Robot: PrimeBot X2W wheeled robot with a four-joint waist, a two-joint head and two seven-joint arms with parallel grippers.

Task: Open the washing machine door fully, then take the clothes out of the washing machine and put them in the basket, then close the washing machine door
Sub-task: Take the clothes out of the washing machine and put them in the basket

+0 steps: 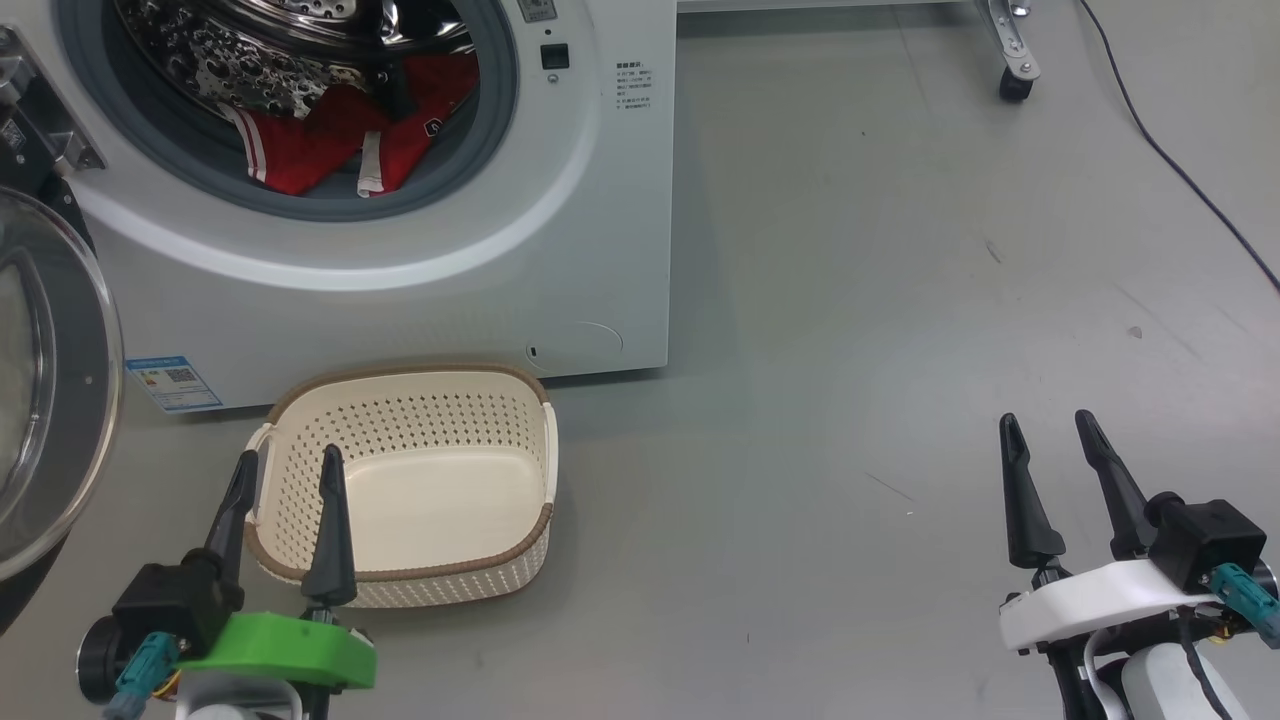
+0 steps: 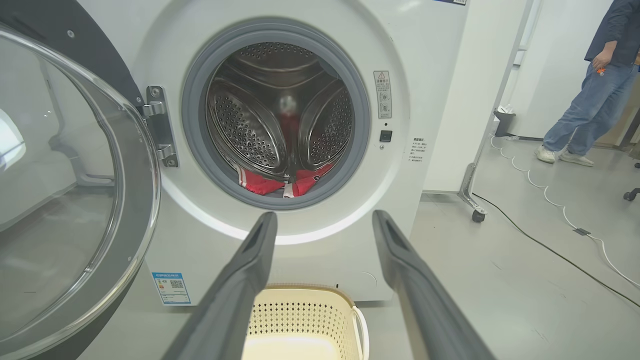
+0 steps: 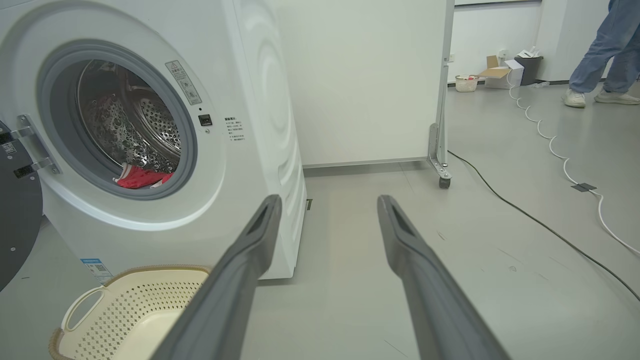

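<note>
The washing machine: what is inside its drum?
Red clothes with white stripes lie low at the front of the steel drum, by the grey seal. Anything under the heap is covered.

Shiny perforated steel drum (image 2: 280, 120) — red cloth clothes (image 1: 330, 145), plastic basket (image 1: 520, 430).

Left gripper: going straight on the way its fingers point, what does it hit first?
The left gripper would probably meet the washing machine first, its white front just below the opening, after passing over the basket; depth is unclear.
</note>
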